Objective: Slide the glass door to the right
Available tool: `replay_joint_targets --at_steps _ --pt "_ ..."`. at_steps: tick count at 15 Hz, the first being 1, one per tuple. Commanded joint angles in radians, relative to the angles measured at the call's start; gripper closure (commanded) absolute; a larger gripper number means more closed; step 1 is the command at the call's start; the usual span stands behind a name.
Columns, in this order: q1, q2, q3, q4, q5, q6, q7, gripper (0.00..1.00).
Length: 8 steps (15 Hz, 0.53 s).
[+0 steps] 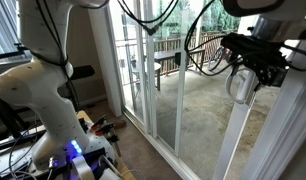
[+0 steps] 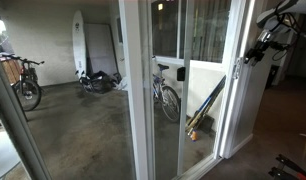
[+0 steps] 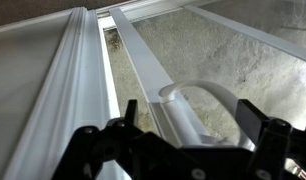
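Note:
The glass door shows in both exterior views as a clear panel with a white stile point(image 1: 243, 140) point(image 2: 239, 110). Its rounded loop handle point(image 1: 236, 86) point(image 2: 236, 68) sits on that stile. In the wrist view the handle point(image 3: 218, 93) rises from the white stile point(image 3: 143, 70). My gripper point(image 1: 245, 68) point(image 2: 255, 48) point(image 3: 191, 112) is open. Its two black fingers stand on either side of the loop handle, which lies between them. I cannot tell whether a finger touches the handle.
Fixed white-framed glass panels point(image 1: 133, 60) point(image 2: 138, 90) stand beside the door. My white arm base point(image 1: 43, 95) and cables are indoors. Outside are a concrete patio point(image 1: 193, 110), a railing point(image 1: 183, 48), two bicycles point(image 2: 28, 82) point(image 2: 166, 95) and a white board point(image 2: 81, 45).

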Motion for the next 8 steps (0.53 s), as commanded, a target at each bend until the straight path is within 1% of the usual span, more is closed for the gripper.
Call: replay_joint_targets --at_steps 1,3,5,7,8 --pt "0.126 -0.175 -0.002 -0.233 -0.122 0.055 0.054 0.0" --pt "0.202 -0.241 -0.015 -0.331 -0.207 0.027 0.087 0.0" --pt "0.274 -0.307 -0.02 -0.434 -0.281 0.047 0.131 0.0" --pt "0.335 -0.374 -0.01 -0.541 -0.325 0.08 0.189 0.0" --pt "0.366 -0.406 0.001 -0.595 -0.329 0.094 0.221 0.0"
